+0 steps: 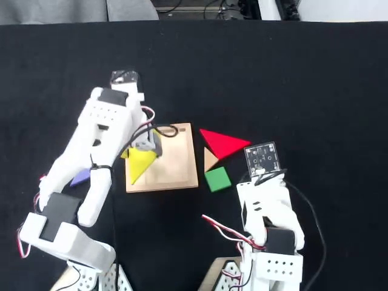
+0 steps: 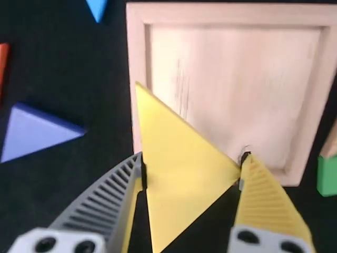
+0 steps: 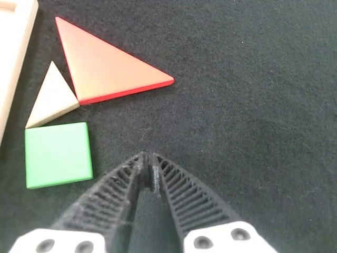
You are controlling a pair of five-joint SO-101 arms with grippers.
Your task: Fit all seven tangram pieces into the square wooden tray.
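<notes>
My left gripper [image 2: 192,168] is shut on a large yellow triangle [image 2: 179,184], which hangs over the left rim of the square wooden tray [image 2: 134,79]. From above, the yellow triangle [image 1: 140,162] overlaps the left side of the tray [image 1: 179,170], and the tray floor is otherwise bare wood. To the tray's right lie a red triangle [image 1: 221,143], a small tan triangle [image 1: 210,159] and a green square [image 1: 217,179]. My right gripper [image 3: 147,168] is shut and holds nothing. It sits over bare black cloth to the right of the green square [image 3: 58,154] and below the red triangle [image 3: 105,66].
Left of the tray lie a violet-blue triangle [image 2: 34,134], a light blue piece [image 2: 97,8] and an orange piece [image 2: 2,58] at the picture's edge. The violet piece [image 1: 80,177] lies beside the left arm. Black cloth covers the table [image 1: 303,91].
</notes>
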